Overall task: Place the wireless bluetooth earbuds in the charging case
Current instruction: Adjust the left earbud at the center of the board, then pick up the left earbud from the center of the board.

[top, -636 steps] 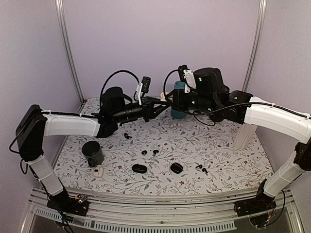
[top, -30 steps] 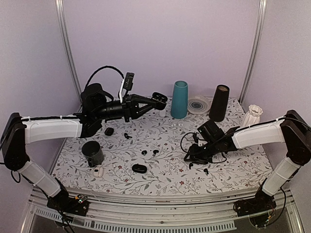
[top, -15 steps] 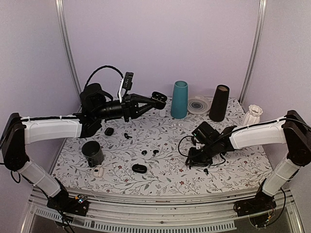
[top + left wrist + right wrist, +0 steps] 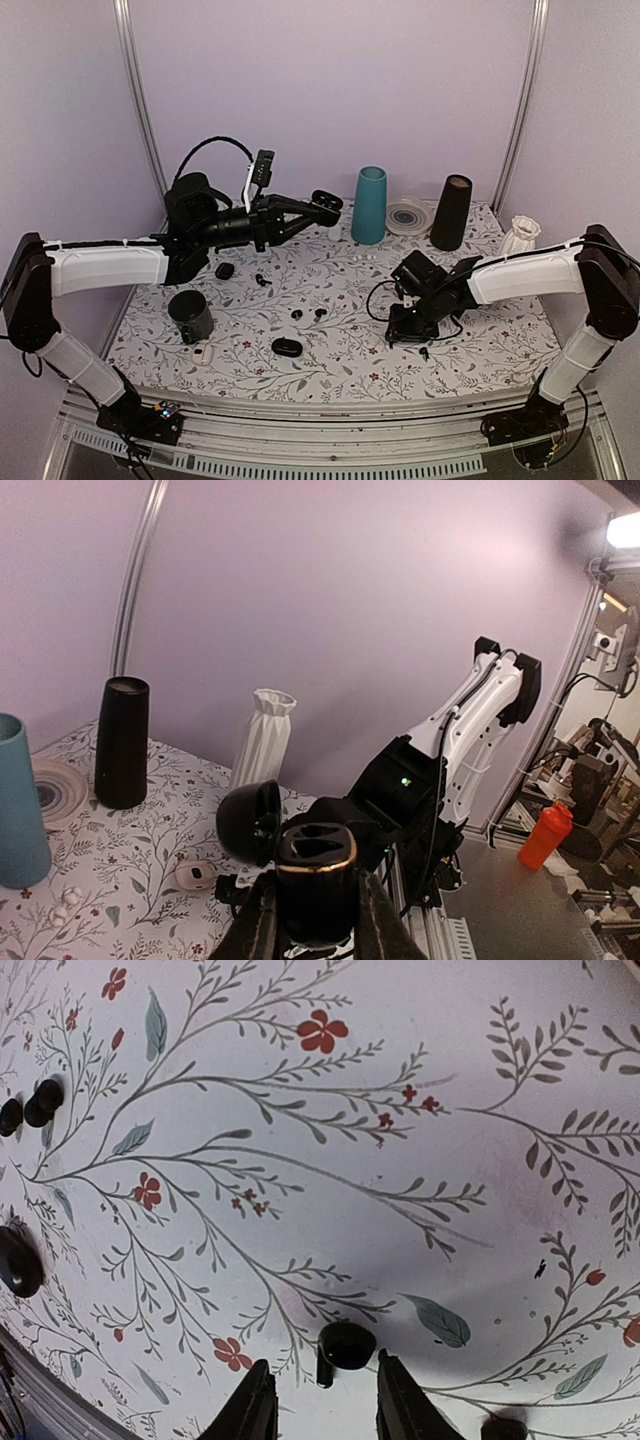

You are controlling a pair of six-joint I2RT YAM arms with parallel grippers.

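My left gripper (image 4: 318,208) is shut on an open black charging case (image 4: 316,880) and holds it high over the back left of the table, its lid (image 4: 250,820) hinged back and both sockets empty. My right gripper (image 4: 405,326) is low on the table right of centre. In the right wrist view it (image 4: 325,1405) is open, with a black earbud (image 4: 345,1347) lying on the cloth just ahead of and between its fingertips (image 4: 256,1400). A second earbud (image 4: 424,352) lies just right of that gripper and shows at the wrist view's bottom edge (image 4: 503,1428).
A pair of earbuds (image 4: 308,314) lies mid-table, with more earbuds (image 4: 262,279) and a small black case (image 4: 224,270) farther back left. A closed black case (image 4: 286,347), a white case (image 4: 204,355) and a black cup (image 4: 190,315) stand front left. A teal vase (image 4: 369,205), plate (image 4: 407,215), black cylinder (image 4: 451,212) and white vase (image 4: 519,236) line the back.
My right gripper has moved down over the earbud on the cloth. My left gripper still holds the open case in the same place.
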